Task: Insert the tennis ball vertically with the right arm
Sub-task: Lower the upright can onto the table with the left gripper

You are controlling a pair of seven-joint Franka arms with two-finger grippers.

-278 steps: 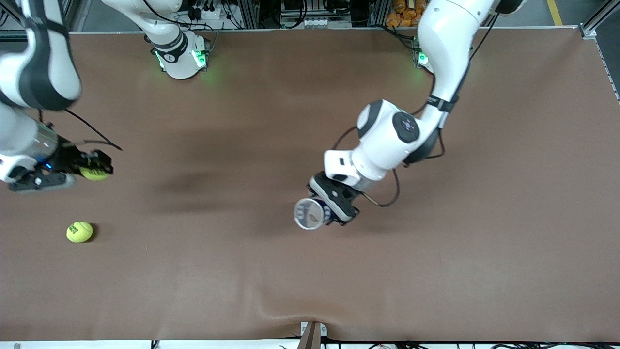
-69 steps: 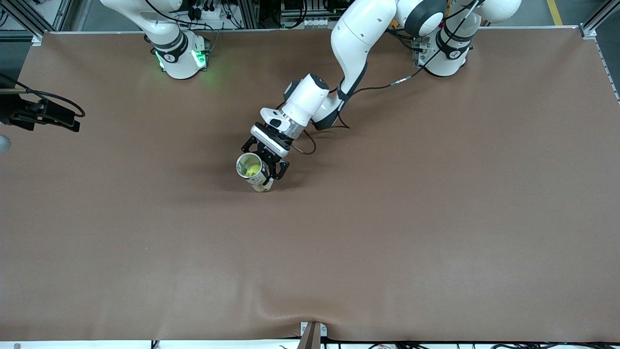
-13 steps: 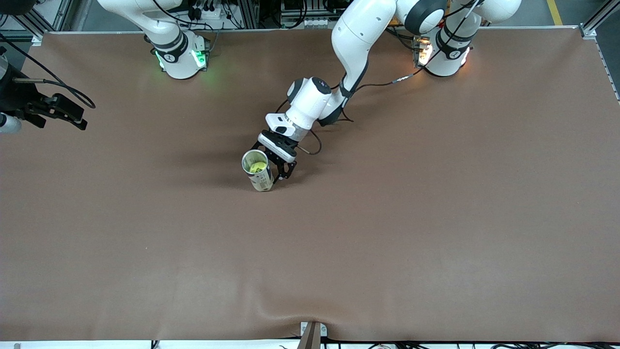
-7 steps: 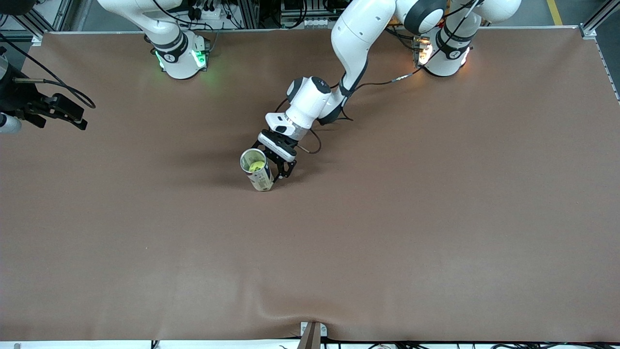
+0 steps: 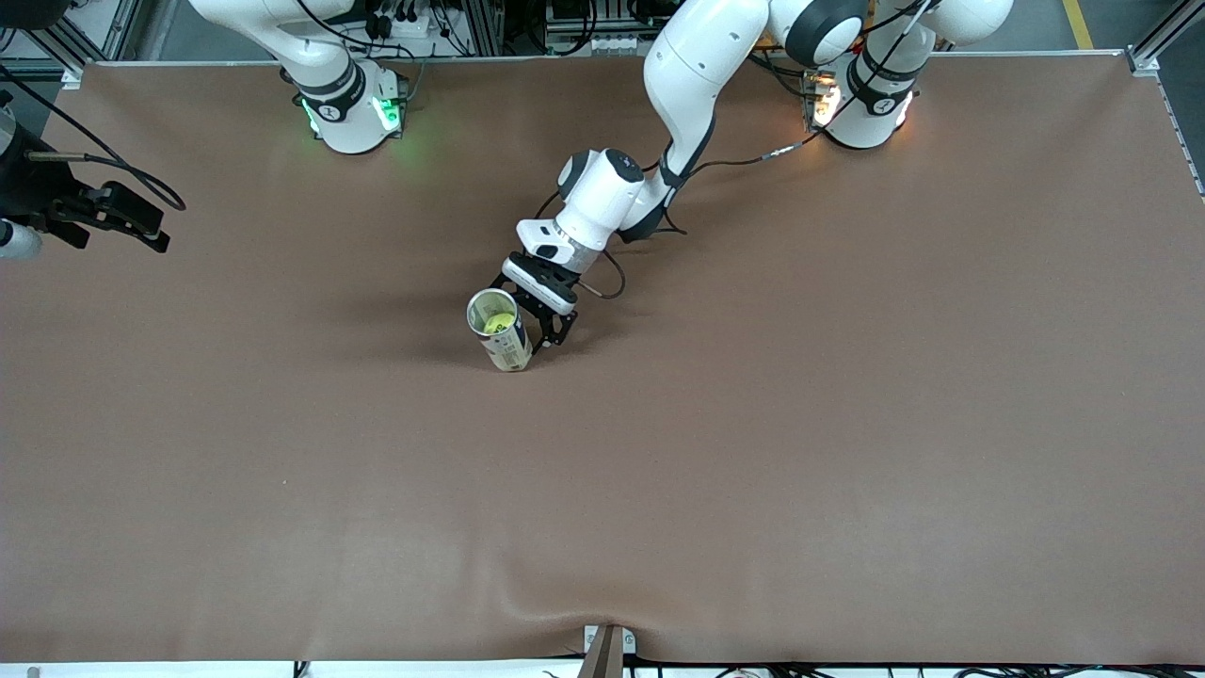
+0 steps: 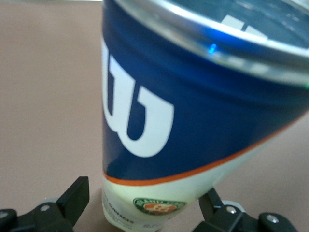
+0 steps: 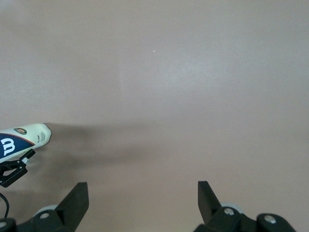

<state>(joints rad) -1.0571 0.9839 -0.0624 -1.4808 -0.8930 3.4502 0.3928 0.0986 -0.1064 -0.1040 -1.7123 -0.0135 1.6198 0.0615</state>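
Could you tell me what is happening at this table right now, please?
A tennis ball sits inside the open can standing mid-table. The left gripper is at the can, its fingers spread on either side and not pressing it. The right gripper waits open and empty at its own end.

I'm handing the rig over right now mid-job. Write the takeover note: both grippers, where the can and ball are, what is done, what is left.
Left gripper: open, fingers either side of the can, not clamped on it.
Right gripper: open, empty, waiting over the table's edge at the right arm's end.
Can: stands upright on the brown table near its middle, mouth up.
Tennis ball: inside the can, yellow showing through the open mouth.
Done: ball inserted, can set down.
Left: likely just pull the left arm clear without tipping the can.
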